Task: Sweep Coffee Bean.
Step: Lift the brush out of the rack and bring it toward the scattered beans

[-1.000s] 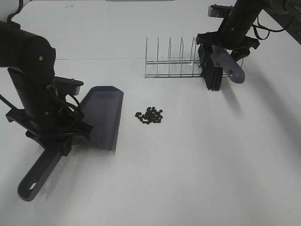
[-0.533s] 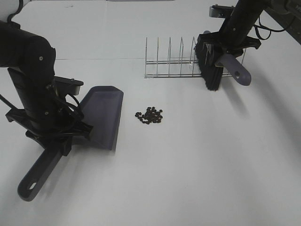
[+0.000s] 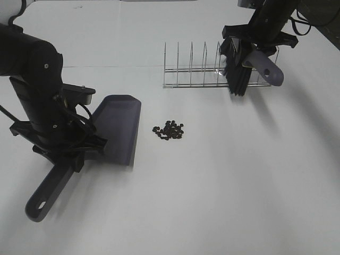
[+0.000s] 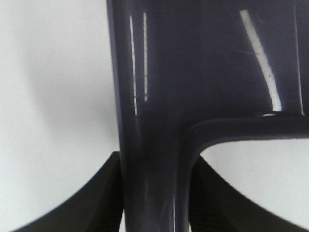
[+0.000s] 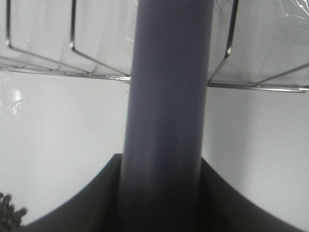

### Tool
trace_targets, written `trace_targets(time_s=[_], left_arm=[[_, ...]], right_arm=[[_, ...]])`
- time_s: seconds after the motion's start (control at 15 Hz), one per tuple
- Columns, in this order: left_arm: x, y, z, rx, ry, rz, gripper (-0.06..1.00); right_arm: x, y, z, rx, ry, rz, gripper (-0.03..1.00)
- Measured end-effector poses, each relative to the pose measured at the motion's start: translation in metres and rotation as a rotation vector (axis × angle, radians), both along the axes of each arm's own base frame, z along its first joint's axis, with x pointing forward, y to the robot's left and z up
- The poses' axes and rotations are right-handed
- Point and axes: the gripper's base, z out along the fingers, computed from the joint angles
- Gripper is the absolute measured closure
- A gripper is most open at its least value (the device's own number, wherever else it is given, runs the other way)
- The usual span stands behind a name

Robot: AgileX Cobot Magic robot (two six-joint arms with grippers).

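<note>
The coffee bean point(image 3: 169, 130) pile, small dark ovals, lies on the white table near the middle. Just left of it rests the grey-purple dustpan point(image 3: 121, 127), its mouth towards the beans. My left gripper point(image 3: 67, 154) is shut on the dustpan's handle point(image 4: 149, 145), with a dark finger point(image 4: 91, 203) on each side of it. At the back right my right gripper point(image 3: 256, 43) is shut on the grey handle point(image 5: 169, 96) of a brush. Its black bristles point(image 3: 237, 74) hang tilted in front of the wire rack point(image 3: 194, 69), far from the beans.
The wire rack with upright dividers stands at the back, its rods point(image 5: 48, 63) close behind the brush handle in the right wrist view. The dustpan's long handle end point(image 3: 42, 199) reaches towards the front left. White table surface point(image 3: 228, 186) spreads right of the beans.
My right gripper has shut on the brush handle and lifted the brush slightly, tilting it by the rack. The left arm has nudged the dustpan a little to the right.
</note>
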Motion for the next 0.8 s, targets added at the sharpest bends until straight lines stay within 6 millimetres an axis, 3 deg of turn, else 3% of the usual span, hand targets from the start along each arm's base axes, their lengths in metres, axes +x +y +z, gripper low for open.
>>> trace_targets(time_s=[0.33,0.6,0.73,0.8], left_arm=[[0.003,-0.002,0.0,-0.019,-0.035,0.02,0.63],[0.003,0.0,0.0,0.006,-0.04,-0.005,0.63],[0.0,-0.009,0.0,0.026,-0.058,-0.065,0.63],[0.0,-0.011,-0.001,0.021,-0.066,-0.069,0.63]], right_arm=[[-0.048,0.025,0.046,-0.072,0.022,0.079,0.69],[-0.103,0.034,0.082,-0.099,0.038,0.108,0.69],[-0.14,0.046,0.087,-0.224,0.054,0.124,0.69],[-0.148,0.049,0.085,-0.267,0.057,0.113,0.69]])
